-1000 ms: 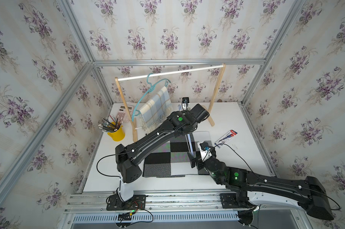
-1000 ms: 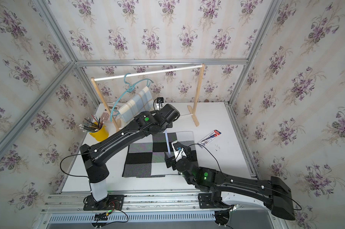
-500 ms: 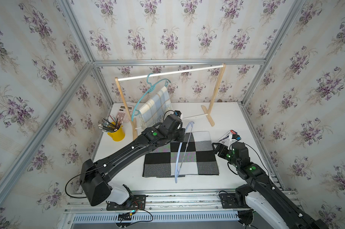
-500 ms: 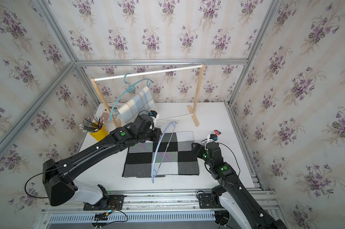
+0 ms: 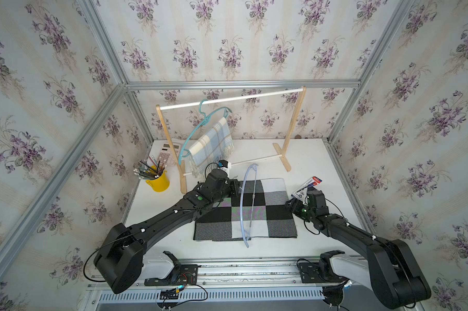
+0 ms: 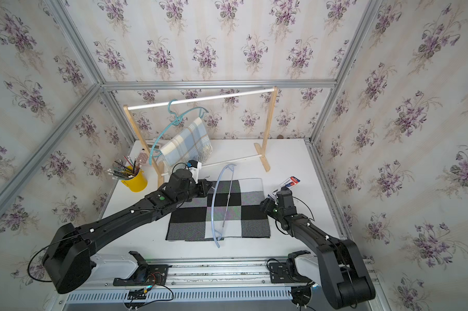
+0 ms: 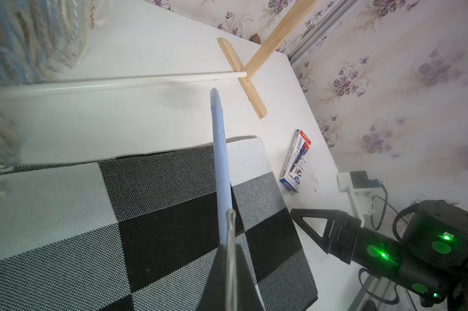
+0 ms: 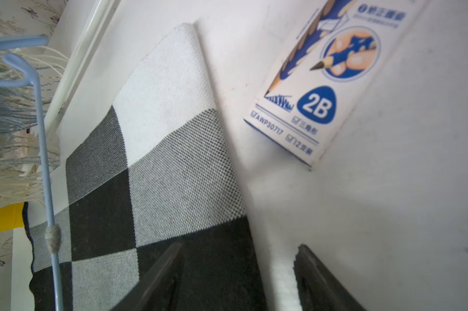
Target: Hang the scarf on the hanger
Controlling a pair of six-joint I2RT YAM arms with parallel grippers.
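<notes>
The scarf [image 5: 275, 212] [image 6: 250, 212], black, white and grey checks, lies flat on the white table. My left gripper [image 5: 236, 187] [image 6: 207, 187] [image 7: 228, 247] is shut on the wire of a light blue hanger [image 5: 241, 204] [image 6: 212, 207] [image 7: 220, 150], held tilted over the scarf's middle. My right gripper [image 5: 292, 208] [image 6: 263, 206] [image 8: 239, 245] is low at the scarf's right edge. Its jaws are open, one finger [image 8: 160, 269] over a black square and the other on the bare table, with the scarf's edge between them. The hanger [image 8: 43, 140] also shows in the right wrist view.
A wooden rack [image 5: 294, 126] with a white rail stands at the back, carrying a teal hanger [image 5: 200, 126] with a blue plaid scarf [image 5: 211, 145]. A pencil box [image 5: 308, 185] lies right of the scarf. A yellow cup of pencils [image 5: 157, 181] and a calculator [image 5: 168, 153] sit back left.
My left arm drew back toward the front left with the hanger. My right arm swung from the scarf's middle to its right edge, and its jaws narrowed.
</notes>
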